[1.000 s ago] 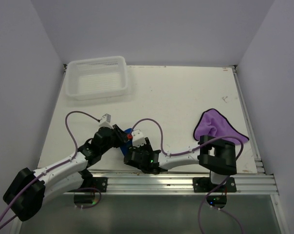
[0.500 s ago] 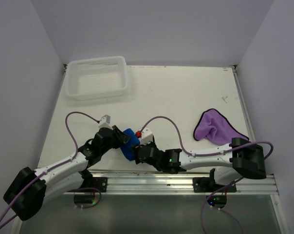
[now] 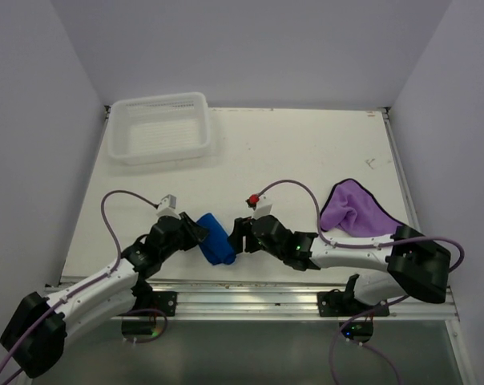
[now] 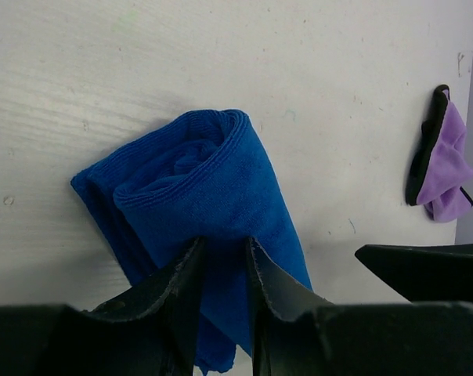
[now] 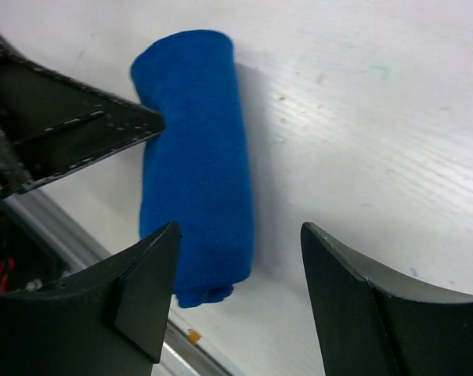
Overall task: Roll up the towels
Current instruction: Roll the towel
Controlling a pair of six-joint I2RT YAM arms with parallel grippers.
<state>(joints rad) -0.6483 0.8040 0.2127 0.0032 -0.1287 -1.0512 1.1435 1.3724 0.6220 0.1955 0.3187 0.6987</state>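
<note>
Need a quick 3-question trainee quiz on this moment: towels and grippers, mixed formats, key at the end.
1. True or false: the purple towel is already rolled.
2. Which gripper pinches the blue towel? A) left B) right C) neither
3. Fill in: the right gripper has its jaws ____.

Key:
1. False. It lies crumpled and unrolled.
2. A. The left gripper is clamped on a fold of the roll.
3. Open. They stand wide beside the roll.
</note>
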